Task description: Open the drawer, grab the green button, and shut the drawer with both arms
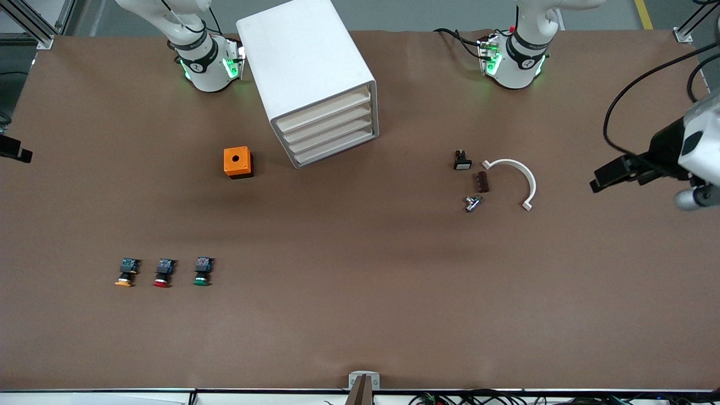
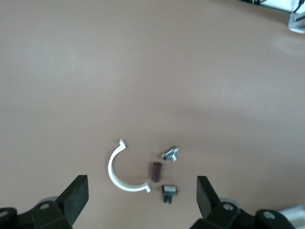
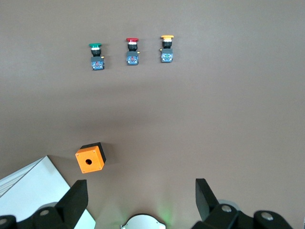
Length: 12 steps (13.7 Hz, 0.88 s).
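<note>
Bench [image 1: 360, 315] carrying cabinet [image 1: 306, 73], all four drawers [image 1: 329, 132] sitting closed. Left claw [image 2: 140, 202] hanging released over the bench's left-arm end; right claw [image 3: 140, 202] released, hanging over its arm's base. Green button [image 1: 202, 271] lying near the camera edge beside red [image 1: 163, 273] and yellow [image 1: 126, 272] ones.

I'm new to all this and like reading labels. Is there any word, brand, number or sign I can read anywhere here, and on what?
None can be read as text.
White mark on the black band of the right arm's base: too small to read.
White mark on the black band of the left arm's base: too small to read.
Cabinet, orange box, the three buttons, including the green button: no lettering shows.
</note>
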Tool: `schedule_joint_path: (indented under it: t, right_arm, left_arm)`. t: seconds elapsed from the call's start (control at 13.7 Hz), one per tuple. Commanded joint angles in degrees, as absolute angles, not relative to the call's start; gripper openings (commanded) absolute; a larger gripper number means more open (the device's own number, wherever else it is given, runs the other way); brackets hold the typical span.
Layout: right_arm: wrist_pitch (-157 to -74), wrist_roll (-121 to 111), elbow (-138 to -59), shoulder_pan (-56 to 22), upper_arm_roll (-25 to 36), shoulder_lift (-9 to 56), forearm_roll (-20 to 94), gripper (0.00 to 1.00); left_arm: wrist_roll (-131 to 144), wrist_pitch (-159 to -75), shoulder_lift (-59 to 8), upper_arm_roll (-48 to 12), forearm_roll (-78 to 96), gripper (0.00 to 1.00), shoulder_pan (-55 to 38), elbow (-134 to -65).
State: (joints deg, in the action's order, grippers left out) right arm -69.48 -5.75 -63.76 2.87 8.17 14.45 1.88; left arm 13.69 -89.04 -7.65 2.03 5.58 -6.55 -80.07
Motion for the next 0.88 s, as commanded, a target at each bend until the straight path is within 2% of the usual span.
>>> schedule_joint_path:
  t: [0.0,0.29,0.44,0.8]
  right_arm:
    - [-72.40,-5.19,-73.27,2.81,7.82,8.19,1.85,1.00]
    - [-79.88,-5.71,-87.33,2.72,7.82,-3.31,1.67,1.00]
    - [-83.04,-6.67,-92.09,2.72,7.82,-6.32,1.15,1.00]
    - [-83.76,-10.81,-92.55,2.81,5.81,-6.94,-1.05,1.00]
  left_arm:
    - [10.65,-89.38,-0.54,2.20,4.40,1.00,-6.86,-88.40]
    - [5.36,-89.38,3.24,1.93,0.53,1.00,-6.24,-92.19]
    - [5.54,-89.21,3.69,1.58,-0.61,1.00,-6.33,-92.20]
    - [5.89,-89.12,3.60,-0.35,-1.76,1.00,-5.71,-91.85]
